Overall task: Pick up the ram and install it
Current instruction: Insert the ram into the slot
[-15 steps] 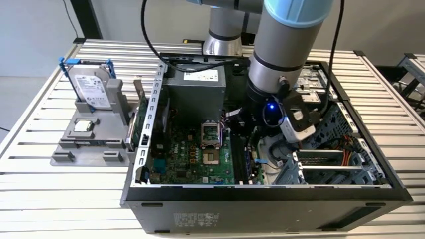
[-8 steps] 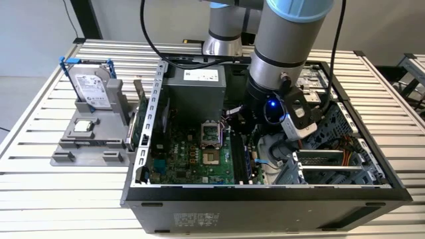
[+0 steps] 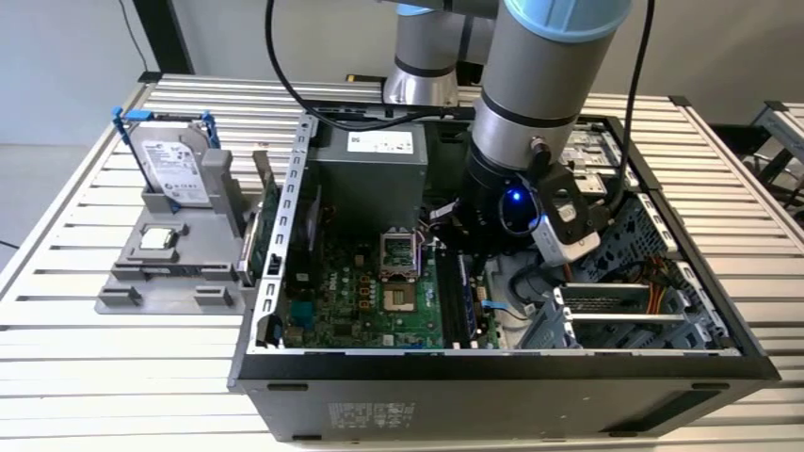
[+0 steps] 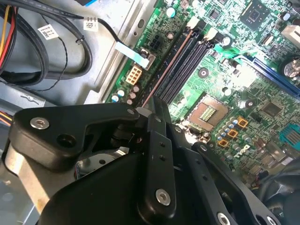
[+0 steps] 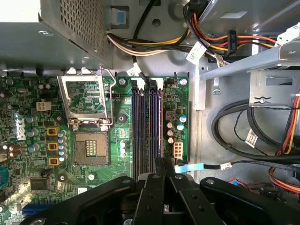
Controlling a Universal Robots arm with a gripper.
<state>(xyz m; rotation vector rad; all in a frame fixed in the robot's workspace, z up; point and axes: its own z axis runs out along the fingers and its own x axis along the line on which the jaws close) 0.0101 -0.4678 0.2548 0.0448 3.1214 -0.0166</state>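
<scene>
On the slatted bench the open computer case held the green motherboard, where the pincer, clamped on the ram, pressed it into a memory slot beside the empty CPU socket.

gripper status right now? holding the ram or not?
Gripper: fingers shut, down over the memory slots inside the case; a thin dark edge sits between them, probably the ram, not certain.

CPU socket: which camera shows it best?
First wrist view: the CPU socket lies face-on, unobstructed, beside the memory slots. Second wrist view shows it slanted; exterior view shows it from farther off.
</scene>
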